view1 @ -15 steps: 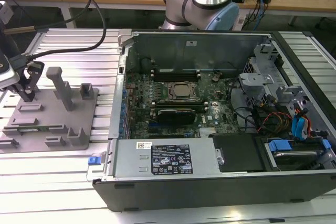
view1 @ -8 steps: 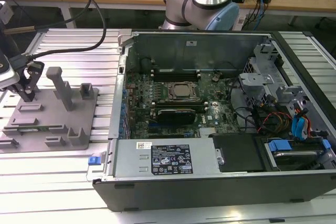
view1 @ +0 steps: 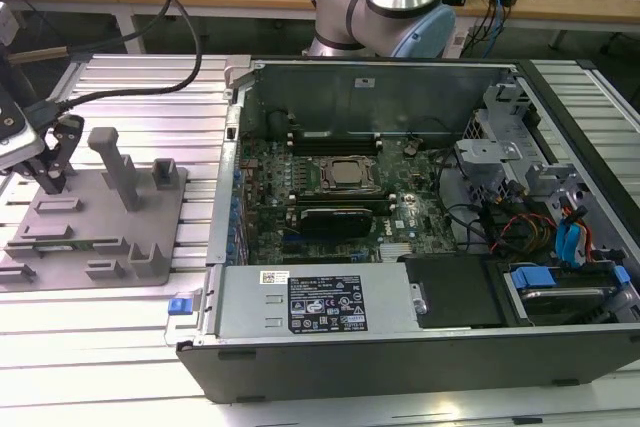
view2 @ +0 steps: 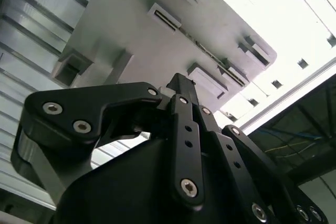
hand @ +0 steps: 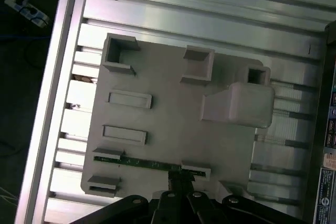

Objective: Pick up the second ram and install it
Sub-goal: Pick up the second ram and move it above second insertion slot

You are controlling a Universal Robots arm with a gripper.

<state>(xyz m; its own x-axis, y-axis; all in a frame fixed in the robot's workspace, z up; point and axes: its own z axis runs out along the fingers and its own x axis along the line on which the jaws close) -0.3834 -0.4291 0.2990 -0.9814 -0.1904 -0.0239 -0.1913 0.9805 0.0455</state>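
Hand (view1: 52,183) hangs at the exterior view's left, above a grey fixture plate (view1: 100,215) that lies on the slatted bench (view1: 110,337). Its 2 fingers (hand: 175,184) are pressed together and carry nothing. The second ram (view1: 75,244) sits in a long slot of this plate, on the side nearer to the exterior camera. In the first wrist view the fingertips line up with it, but they hang well above it and do not touch it. Further right stands an open computer case (view1: 300,299) with its motherboard (view1: 330,209) visible.
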